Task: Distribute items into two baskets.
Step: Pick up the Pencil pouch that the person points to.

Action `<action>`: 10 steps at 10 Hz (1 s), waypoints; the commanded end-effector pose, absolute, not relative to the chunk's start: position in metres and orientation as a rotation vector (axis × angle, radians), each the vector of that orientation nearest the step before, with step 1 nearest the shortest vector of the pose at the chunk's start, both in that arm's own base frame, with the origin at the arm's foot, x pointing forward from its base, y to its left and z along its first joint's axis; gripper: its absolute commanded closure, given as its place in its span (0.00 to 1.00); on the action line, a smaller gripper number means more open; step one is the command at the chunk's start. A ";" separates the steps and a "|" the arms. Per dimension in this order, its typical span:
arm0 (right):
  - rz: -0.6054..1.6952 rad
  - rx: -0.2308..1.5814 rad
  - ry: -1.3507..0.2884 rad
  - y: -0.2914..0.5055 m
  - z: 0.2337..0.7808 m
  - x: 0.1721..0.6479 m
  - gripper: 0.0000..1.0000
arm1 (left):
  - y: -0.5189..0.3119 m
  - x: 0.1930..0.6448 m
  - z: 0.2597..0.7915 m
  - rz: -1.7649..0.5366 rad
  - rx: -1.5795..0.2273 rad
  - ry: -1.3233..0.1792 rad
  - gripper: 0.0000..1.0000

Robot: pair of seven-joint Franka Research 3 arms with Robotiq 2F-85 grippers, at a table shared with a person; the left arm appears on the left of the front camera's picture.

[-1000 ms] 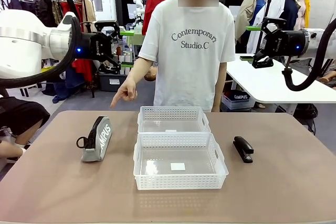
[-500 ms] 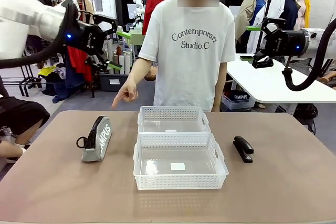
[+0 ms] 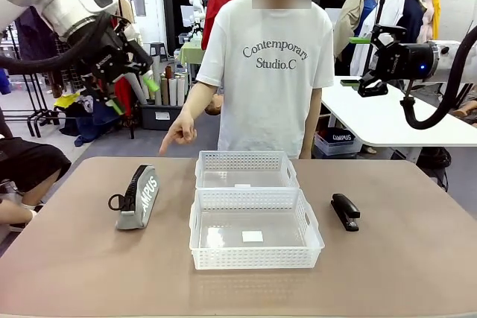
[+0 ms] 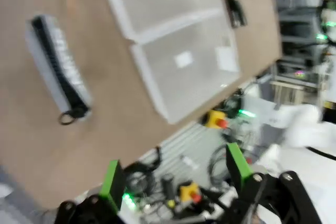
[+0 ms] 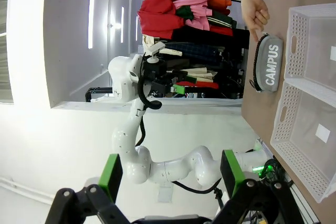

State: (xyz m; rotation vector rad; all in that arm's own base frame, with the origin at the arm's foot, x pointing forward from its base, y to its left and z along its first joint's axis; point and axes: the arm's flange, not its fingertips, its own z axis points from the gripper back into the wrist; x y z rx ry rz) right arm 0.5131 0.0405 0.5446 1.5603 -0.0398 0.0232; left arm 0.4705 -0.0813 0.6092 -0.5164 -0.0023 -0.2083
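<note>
1. Over the table (image 3: 67, 273), front view: the near basket (image 3: 253, 257) sat mid-table, long side facing the robot. The far basket (image 3: 246, 160) was right behind it, touching or nearly so. Pouch (image 3: 138, 197) lay left of the near basket, clear of it, ring pull toward the robot. Stapler (image 3: 345, 211) lay right of the near basket, also clear. The person's hand (image 3: 177, 135) pointed down, behind and left of the near basket, above the table edge. Left gripper (image 3: 134, 94) was high up, well left and behind the near basket, jaws spread wide, nothing in them. Right gripper (image 3: 356, 61) was high, right and behind, jaws wide apart, empty.

2. Left wrist view, motion-blurred: the left gripper (image 4: 176, 174) had its green pads (image 4: 113, 179) far apart with nothing between. Near basket (image 4: 152, 90) and far basket (image 4: 118, 9) were side by side on the table. Pouch (image 4: 55, 69) lay off to one side of the near basket and the stapler (image 4: 235, 10) on the opposite side.

3. Right wrist view, rolled sideways: the right gripper (image 5: 170, 177) was fully spread and empty. Near basket (image 5: 283, 119) was low at the picture's right, far basket (image 5: 295, 40) above it. Pouch (image 5: 268, 64) lay just beside the baskets, "CAMPUS" readable. The person's hand (image 5: 254, 11) pointed at the table next to the pouch.
</note>
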 end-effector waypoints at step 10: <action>0.025 1.560 -0.042 0.040 0.546 0.513 0.00 | -0.110 0.479 0.584 -0.160 -0.180 -0.070 0.00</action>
